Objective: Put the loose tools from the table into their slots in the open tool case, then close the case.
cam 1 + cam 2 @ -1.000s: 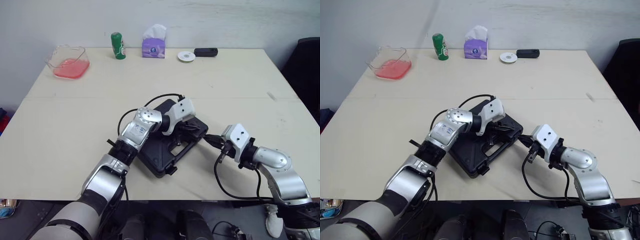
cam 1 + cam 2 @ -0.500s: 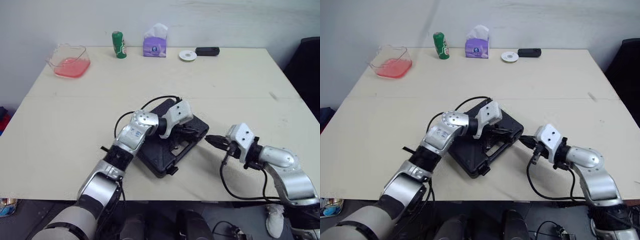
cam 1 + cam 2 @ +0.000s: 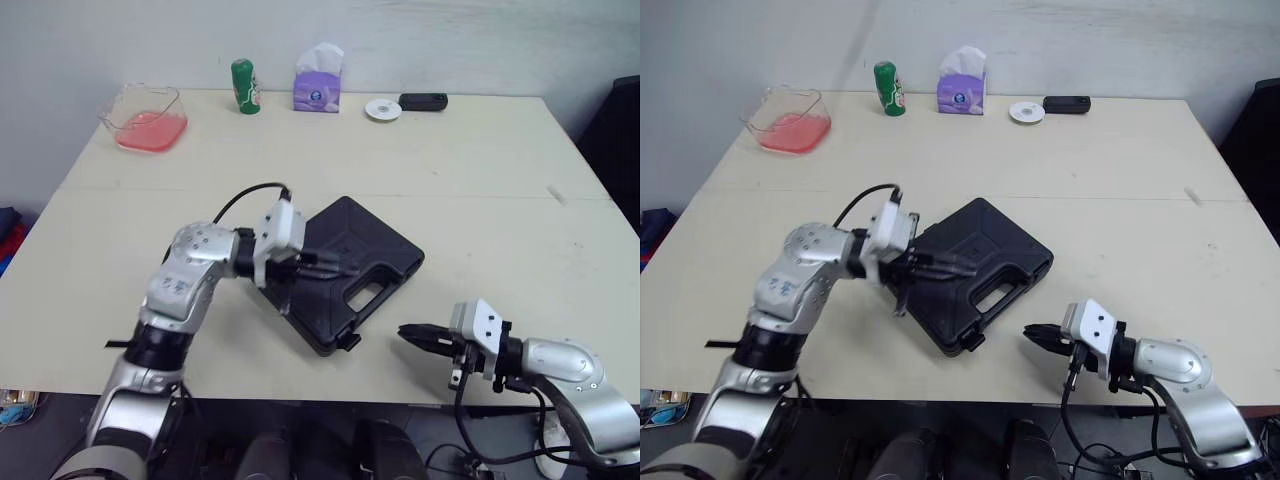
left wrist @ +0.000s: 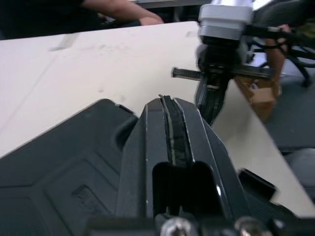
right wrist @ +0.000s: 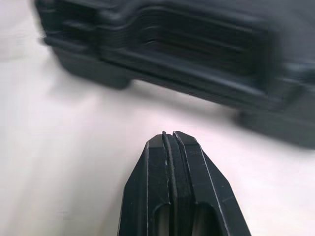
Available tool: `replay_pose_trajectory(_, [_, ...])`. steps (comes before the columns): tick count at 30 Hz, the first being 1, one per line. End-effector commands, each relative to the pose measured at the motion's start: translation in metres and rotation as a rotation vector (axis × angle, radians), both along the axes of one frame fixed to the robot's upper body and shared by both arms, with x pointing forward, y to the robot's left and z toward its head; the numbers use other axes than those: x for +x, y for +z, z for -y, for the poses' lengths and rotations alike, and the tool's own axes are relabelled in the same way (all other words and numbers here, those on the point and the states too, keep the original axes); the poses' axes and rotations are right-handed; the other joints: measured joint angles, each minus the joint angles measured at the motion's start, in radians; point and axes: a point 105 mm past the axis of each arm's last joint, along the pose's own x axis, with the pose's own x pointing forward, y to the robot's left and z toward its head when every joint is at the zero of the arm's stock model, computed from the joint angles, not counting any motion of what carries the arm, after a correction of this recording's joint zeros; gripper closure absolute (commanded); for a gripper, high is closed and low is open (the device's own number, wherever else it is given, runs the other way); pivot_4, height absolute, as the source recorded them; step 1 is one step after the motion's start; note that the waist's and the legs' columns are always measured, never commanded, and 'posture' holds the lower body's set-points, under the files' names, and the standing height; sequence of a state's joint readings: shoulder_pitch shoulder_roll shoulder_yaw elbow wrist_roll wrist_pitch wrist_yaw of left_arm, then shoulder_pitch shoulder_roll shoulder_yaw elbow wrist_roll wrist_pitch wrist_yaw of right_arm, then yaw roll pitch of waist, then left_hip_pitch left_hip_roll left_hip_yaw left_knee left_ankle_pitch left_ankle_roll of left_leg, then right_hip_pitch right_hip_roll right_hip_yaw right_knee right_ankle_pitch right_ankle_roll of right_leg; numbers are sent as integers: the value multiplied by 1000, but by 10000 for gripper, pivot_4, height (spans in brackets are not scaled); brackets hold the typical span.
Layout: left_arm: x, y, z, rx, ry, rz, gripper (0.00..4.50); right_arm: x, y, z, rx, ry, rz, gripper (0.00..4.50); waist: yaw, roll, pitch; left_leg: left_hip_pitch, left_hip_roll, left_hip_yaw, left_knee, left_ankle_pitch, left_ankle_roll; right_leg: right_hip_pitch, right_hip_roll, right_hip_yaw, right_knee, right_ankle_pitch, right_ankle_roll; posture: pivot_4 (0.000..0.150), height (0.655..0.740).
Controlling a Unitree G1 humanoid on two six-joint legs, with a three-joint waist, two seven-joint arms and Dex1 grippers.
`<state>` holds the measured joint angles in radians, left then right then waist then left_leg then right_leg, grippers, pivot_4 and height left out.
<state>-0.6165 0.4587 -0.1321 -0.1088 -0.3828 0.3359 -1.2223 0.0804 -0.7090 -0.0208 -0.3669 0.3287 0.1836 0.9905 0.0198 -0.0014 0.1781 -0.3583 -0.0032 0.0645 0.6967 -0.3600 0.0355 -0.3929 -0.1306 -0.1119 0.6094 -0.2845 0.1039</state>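
Case [image 3: 378,252] lies beneath left pincer [image 3: 338,268].

Head stereo overhead; wrist cameras near case [image 3: 362,254]

There is one table [image 3: 480,170]. On it lies one black tool case [image 3: 385,252]. Along the far edge are five single items: one green bottle [image 3: 243,87], one purple tissue box [image 3: 318,88], one clear tub [image 3: 148,115] with pink contents, one small white dish [image 3: 383,109] and one small black object [image 3: 423,101], possibly a remote. Grippers number two: the left gripper [image 3: 338,267] and the right gripper [image 3: 410,334].
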Motion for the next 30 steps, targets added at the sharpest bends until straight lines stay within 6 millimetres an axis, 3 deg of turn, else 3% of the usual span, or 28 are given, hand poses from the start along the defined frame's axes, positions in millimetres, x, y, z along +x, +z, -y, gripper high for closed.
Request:
replay_pose_trajectory(1, [-16,1,-6,19,-24,38,45000,-10,3,-12,-6,77,43,44295,2,0,0,0,0,0,0,0,0,0,0,0,0,0,0,1500,7400])
replay_pose_trajectory(8, [-24,-31,-18,130,51,-51,45000,-20,-2,-28,2,176,-22,44295,5,0,0,0,0,-2,0,-1,0,1,-1,-1,-4,0,0,1500,7400])
replay_pose_trajectory(15, [-10,-51,-19,201,134,-57,45000,-13,-7,-37,-35,223,16,44295,4,0,1,0,0,-2,0,-1,0,1,-1,-1,-5,0,0,1500,7400])
replay_pose_trajectory(20, [-16,-86,-29,395,147,-187,45000,-7,-5,-50,-19,267,35,44295,3,2,0,1,0,-1,0,-1,0,1,-1,-1,-5,0,0,1500,7400])
replay_pose_trajectory(26, [-11,-110,-36,460,224,-204,45000,-7,-6,-63,7,282,41,44295,5,2,-1,6,0,-2,-1,-1,0,6,-2,0,-5,-1,-1,1500,7400])
replay_pose_trajectory(30, [-13,-116,-35,456,236,-229,45000,-7,-4,-67,19,288,45,44295,5,7,-4,10,0,-4,-2,-3,1,11,-3,-1,-8,-1,-1,1500,7400])
